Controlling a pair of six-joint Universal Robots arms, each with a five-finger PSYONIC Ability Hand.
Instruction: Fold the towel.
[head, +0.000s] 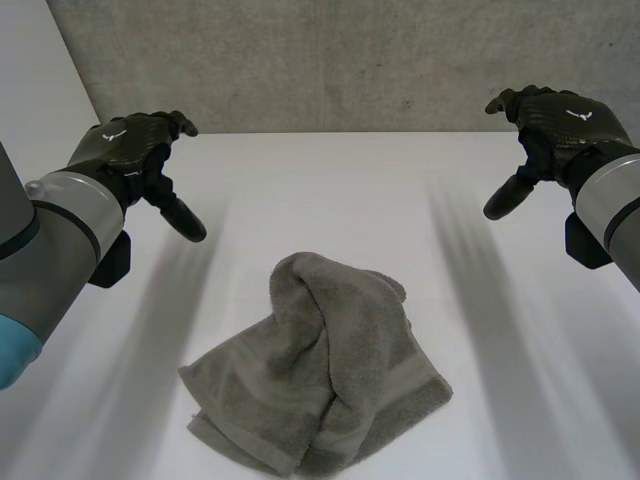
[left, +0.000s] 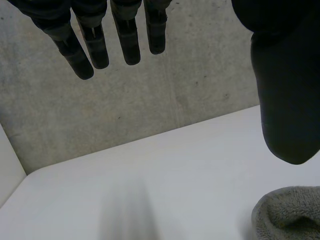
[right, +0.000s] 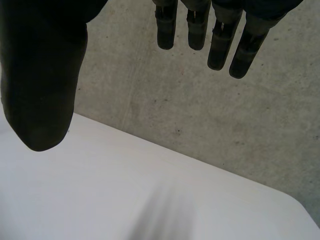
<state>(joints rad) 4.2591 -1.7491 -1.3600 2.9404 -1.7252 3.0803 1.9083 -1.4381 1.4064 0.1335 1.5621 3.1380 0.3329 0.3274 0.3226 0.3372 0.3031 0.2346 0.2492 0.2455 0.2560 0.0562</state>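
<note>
A grey towel (head: 318, 375) lies crumpled in a loose heap on the white table (head: 330, 190), near its front middle. My left hand (head: 135, 155) hovers above the table's far left, well away from the towel, fingers straight and thumb spread, holding nothing. My right hand (head: 550, 125) hovers at the far right the same way, open and empty. In the left wrist view a rounded bit of the towel (left: 290, 212) shows below the thumb (left: 287, 90), apart from the fingers (left: 127, 42). In the right wrist view the fingers (right: 220, 37) show against the grey wall, with bare table below.
A grey concrete wall (head: 330, 60) rises right behind the table's far edge. A pale side panel (head: 35, 90) stands at the left.
</note>
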